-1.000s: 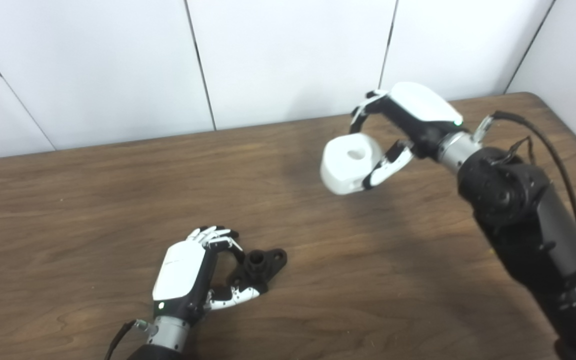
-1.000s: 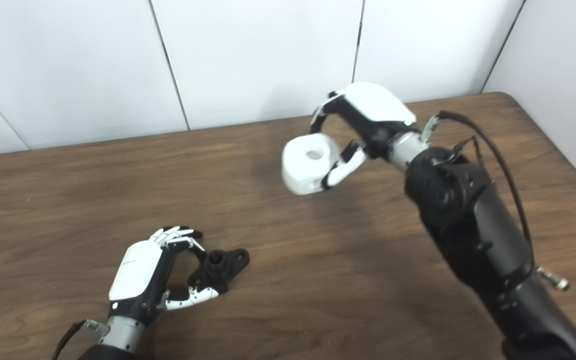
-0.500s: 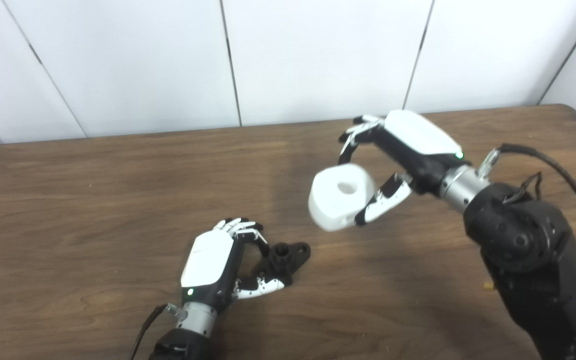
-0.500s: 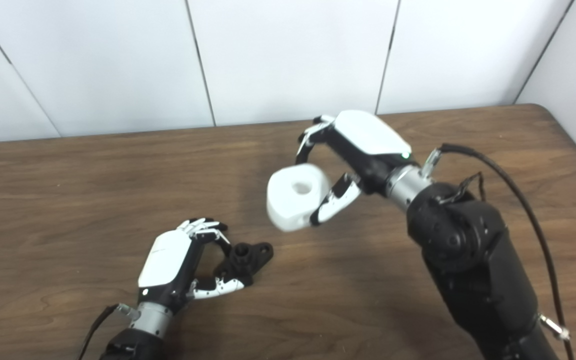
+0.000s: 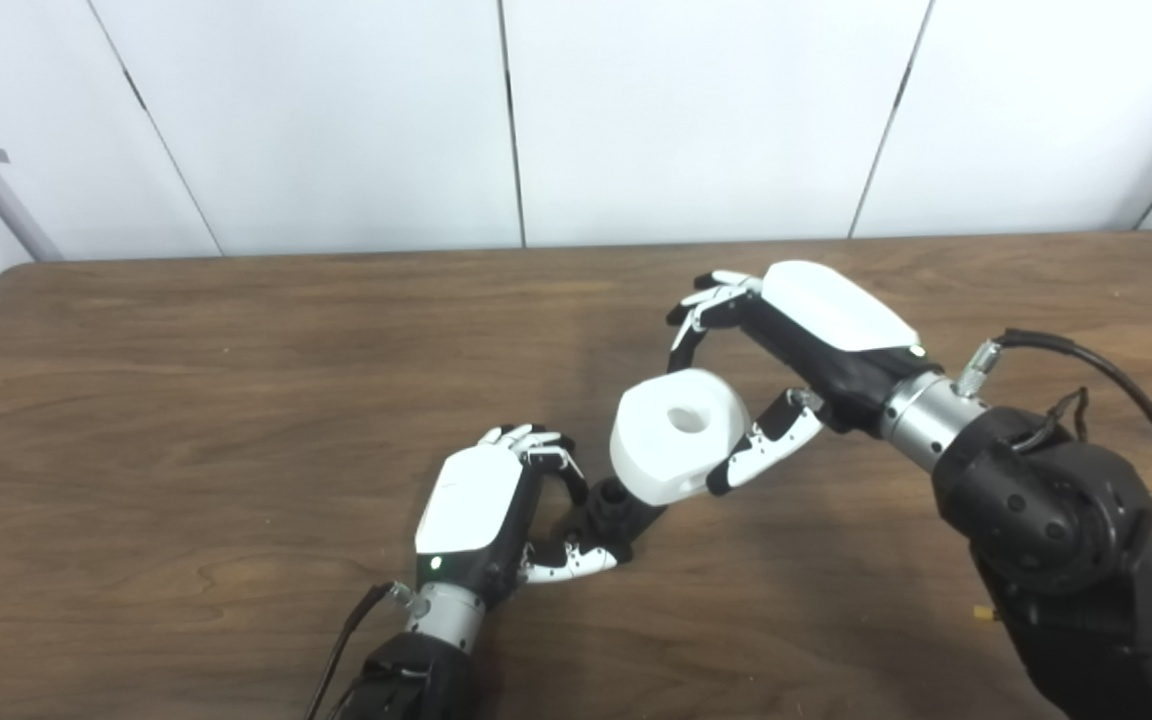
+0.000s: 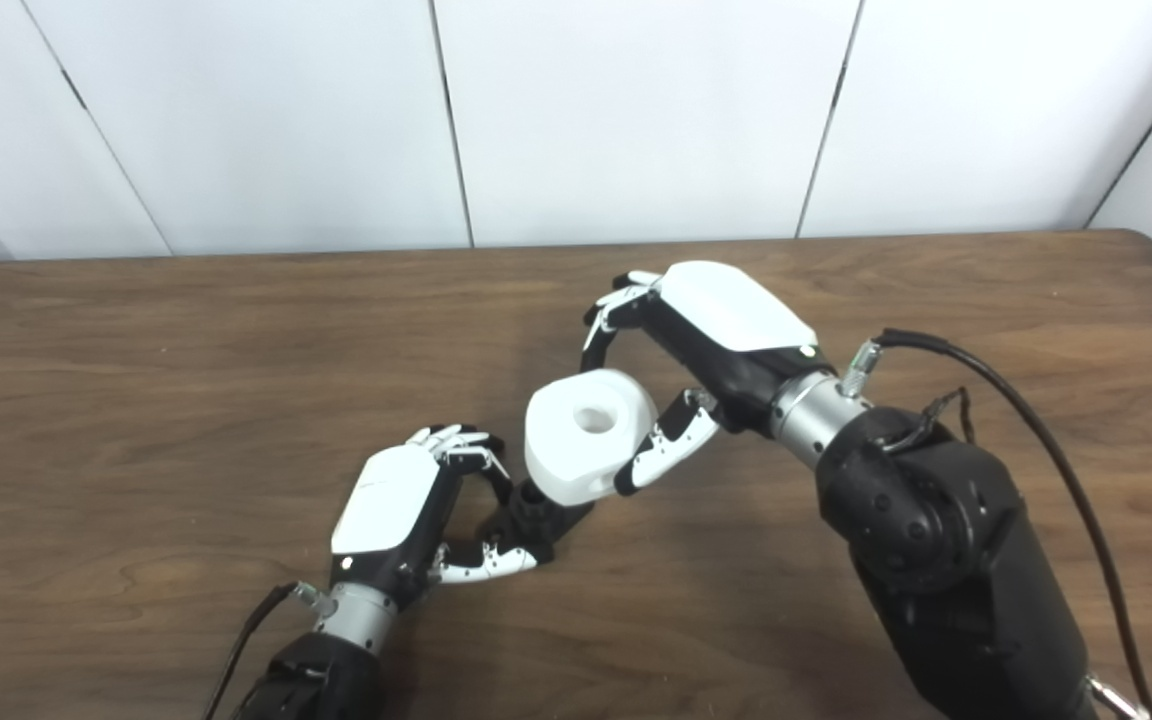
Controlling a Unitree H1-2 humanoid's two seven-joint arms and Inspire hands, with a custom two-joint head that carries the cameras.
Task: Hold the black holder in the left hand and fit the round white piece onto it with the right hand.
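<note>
Gripping the round white piece (image 5: 676, 435) between curled fingers (image 5: 704, 305) above and thumb below, the robot's right hand (image 5: 816, 330) holds it in the air over the wooden worktop (image 5: 186, 400), its central hole facing up. The piece hangs just at two o'clock of the black holder (image 5: 616, 508), its lower edge overlapping the holder's upright post in both head views; whether the two touch cannot be told. At seven o'clock of the piece, the left hand (image 6: 391, 520) rests low on the worktop with its fingers (image 6: 456, 445) bent over the holder's near side and its thumb under it, closed on the holder, which sits on the worktop surface. A black cable (image 6: 1016, 400) loops from the right wrist at four o'clock. White wall panels (image 5: 696, 110) stand behind the worktop at twelve o'clock.
</note>
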